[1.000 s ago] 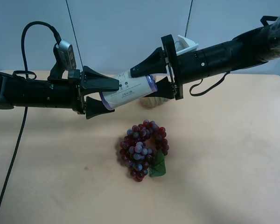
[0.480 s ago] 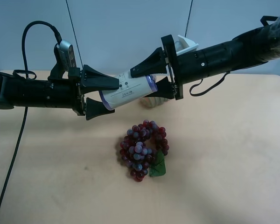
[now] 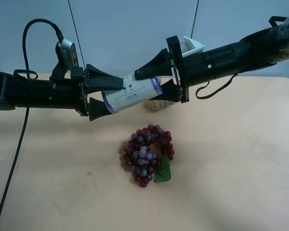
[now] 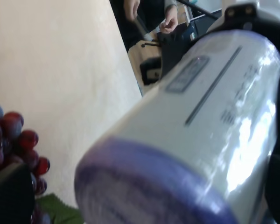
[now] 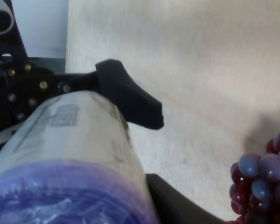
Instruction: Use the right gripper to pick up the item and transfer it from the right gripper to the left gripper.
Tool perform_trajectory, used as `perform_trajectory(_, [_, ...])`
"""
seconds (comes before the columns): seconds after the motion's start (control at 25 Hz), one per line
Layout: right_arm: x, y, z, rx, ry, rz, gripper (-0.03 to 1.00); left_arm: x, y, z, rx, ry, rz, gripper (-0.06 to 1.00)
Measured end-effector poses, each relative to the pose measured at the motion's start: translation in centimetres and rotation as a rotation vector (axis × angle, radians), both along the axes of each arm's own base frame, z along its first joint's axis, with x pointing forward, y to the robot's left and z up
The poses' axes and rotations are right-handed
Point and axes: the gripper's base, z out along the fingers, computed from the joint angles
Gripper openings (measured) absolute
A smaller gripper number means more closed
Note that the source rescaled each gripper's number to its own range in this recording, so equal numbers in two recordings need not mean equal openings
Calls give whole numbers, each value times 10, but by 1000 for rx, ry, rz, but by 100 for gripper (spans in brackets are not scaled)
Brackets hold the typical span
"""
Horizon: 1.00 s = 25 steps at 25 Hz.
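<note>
The cream-white can point(image 3: 131, 94) with a purple rim band hangs tilted in the air above the table. The right gripper point(image 3: 144, 87), on the arm with the white block, is shut on its lidded end. The left gripper point(image 3: 116, 95), on the arm with the grey camera module, has its jaws open, one on each side of the can's other end. The right wrist view shows the can point(image 5: 74, 154) close up, with a left finger point(image 5: 130, 102) beside it. In the left wrist view the can point(image 4: 191, 130) fills the frame, and a gap shows between it and one finger point(image 4: 9, 196).
A bunch of red-purple grapes point(image 3: 148, 154) with a green leaf lies on the tan table point(image 3: 231, 144), below the can. A ribbed wooden piece point(image 3: 154, 105) stands behind, under the right gripper. A black cable point(image 3: 14, 144) hangs at the exterior high view's left.
The left gripper has slid a little further along the can and its upper finger stands higher. The right gripper and the can have stayed still.
</note>
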Motion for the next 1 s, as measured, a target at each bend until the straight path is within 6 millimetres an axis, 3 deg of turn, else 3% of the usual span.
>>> perform_trajectory(0.6, [5, -7, 2, 19, -28, -30, 1, 4, 0, 5, -10, 3, 10, 99])
perform_trajectory(0.8, [5, -7, 2, 18, -38, -26, 1, 4, 0, 7, -12, 2, 11, 86])
perform_trajectory(1.0, [5, -7, 2, 18, -38, -26, 1, 3, -1, 16, -17, -20, 10, 83])
